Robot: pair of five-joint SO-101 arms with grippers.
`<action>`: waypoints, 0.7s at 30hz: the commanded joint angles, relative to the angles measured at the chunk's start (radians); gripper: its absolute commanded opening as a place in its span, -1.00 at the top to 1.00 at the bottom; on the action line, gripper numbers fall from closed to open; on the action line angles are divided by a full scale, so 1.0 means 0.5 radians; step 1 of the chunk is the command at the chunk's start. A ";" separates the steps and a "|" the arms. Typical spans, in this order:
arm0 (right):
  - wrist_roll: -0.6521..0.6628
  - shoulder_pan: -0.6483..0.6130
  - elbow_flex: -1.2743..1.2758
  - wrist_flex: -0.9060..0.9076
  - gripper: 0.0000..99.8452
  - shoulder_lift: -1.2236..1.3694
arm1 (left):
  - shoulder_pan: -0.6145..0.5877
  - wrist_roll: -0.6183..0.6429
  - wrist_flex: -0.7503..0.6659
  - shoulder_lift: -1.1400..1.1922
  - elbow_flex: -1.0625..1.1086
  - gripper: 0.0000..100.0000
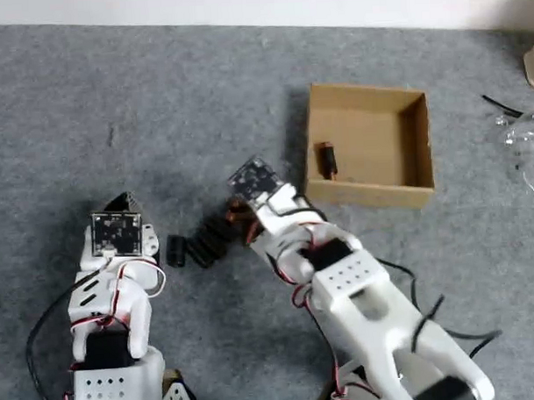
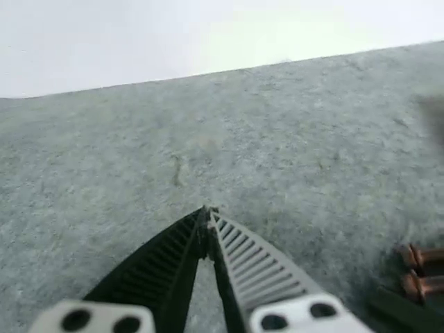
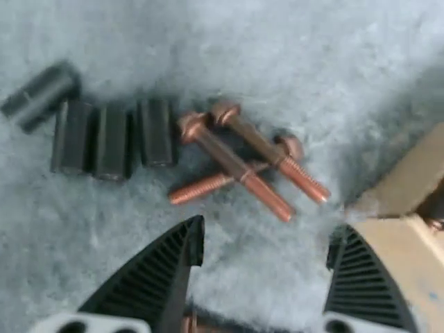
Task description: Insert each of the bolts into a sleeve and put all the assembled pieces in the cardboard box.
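Three copper bolts [image 3: 239, 166] lie crossed on the grey felt, just ahead of my right gripper [image 3: 267, 253], which is open above them and holds nothing. Beside the bolts stand several dark sleeves [image 3: 111, 139] in a row, and one more sleeve [image 3: 41, 94] lies apart at the end. From above, the sleeves [image 1: 203, 244] sit between the two arms. The cardboard box [image 1: 369, 195] lies to the right with one assembled piece [image 1: 325, 159] inside. My left gripper [image 2: 207, 216] is shut and empty over bare felt, left of the sleeves. Two bolt heads [image 2: 416, 270] show off to its side.
A corner of the box [image 3: 406, 184] stands close to one right finger. Clear plastic and wires [image 1: 519, 134] lie at the far right of the table. The felt to the left and behind is open.
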 commanded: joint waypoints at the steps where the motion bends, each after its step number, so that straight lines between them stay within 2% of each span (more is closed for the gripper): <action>1: 0.058 -0.035 -0.235 0.020 0.49 0.186 | -0.035 0.021 -0.055 0.011 0.044 0.99; 9: 0.061 -0.041 -0.686 0.032 0.49 0.729 | -0.038 0.021 -0.058 0.008 0.044 0.99; 15: 0.206 -0.118 -0.990 0.311 0.49 1.073 | -0.035 0.021 -0.058 0.005 0.044 0.99; 21: 0.209 -0.106 -1.152 0.364 0.49 1.300 | -0.032 0.021 -0.058 0.005 0.044 0.99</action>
